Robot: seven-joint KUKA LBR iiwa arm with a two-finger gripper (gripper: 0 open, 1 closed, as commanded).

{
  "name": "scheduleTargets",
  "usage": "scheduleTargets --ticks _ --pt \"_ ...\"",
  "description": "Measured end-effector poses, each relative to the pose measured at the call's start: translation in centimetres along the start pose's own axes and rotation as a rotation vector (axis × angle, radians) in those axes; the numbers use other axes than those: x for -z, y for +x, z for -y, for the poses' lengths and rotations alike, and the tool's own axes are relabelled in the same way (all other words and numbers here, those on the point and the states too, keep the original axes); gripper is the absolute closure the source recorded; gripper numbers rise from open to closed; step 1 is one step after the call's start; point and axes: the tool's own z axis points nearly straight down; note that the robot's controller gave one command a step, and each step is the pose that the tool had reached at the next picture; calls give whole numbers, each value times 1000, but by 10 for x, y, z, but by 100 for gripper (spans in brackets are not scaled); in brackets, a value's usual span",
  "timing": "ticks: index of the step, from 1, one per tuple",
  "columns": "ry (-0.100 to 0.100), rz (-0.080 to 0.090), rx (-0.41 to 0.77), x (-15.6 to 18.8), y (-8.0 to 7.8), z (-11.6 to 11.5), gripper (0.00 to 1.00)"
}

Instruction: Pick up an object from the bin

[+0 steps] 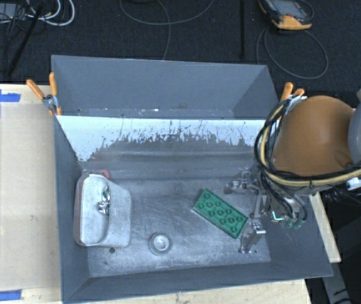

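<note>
- Down at the right side of the bin, the gripper is low, close to the floor.
- Its two fingers are spread wide apart. One fingertip is toward the back of the bin, and the other is toward the front.
- Nothing is held between them.
- A flat green brick with little bumps on top lies on the bin floor, turned at a slant. Its right end is just beside the gap between the fingers. I cannot tell if a finger touches it.
- The green brick is the thing nearest to the gripper, so I think it is the one to pick.
- A small round metal piece lies near the front of the bin, well apart from the gripper.
- A soft grey pouch with a shiny bit on it lies far off at the left side.
- So far, the arm is down in the bin with its fingers open, and that is all.
- What is left is to close the fingers on a thing and lift it out of the bin.
</note>
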Motion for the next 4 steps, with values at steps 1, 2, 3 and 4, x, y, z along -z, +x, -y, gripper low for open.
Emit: scheduleTargets --ticks 1,2,3,4 --pt "-1 2 -449 -59 2 25 0" --pt "-2 23 -549 -142 -23 26 0" --pt "-2 46 -548 -134 -29 28 100" --pt "-2 17 -459 -4 -43 37 100"
